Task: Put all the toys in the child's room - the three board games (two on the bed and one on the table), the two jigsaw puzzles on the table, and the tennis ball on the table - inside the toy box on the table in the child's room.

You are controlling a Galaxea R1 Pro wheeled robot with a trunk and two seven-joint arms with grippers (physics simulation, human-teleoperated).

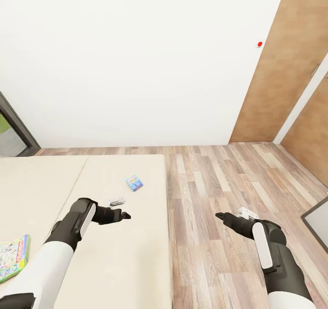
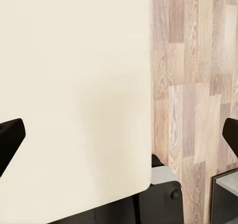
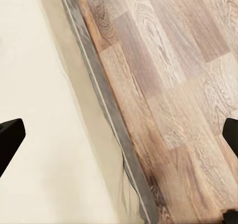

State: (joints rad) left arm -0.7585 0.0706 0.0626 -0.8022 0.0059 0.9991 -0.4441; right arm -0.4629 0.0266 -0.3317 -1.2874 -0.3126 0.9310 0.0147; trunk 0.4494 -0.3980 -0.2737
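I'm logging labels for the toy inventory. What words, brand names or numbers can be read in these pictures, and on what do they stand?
No text reads clearly.
Small blue printed game box on the beige mattress: print too small and blurred to read.
White game box with green edge, at the mattress's left: coloured print, illegible.
Small red dot on the white wall: no lettering visible.

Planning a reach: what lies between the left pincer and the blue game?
A small white object on the mattress, head view, between the left pincer and the blue game.
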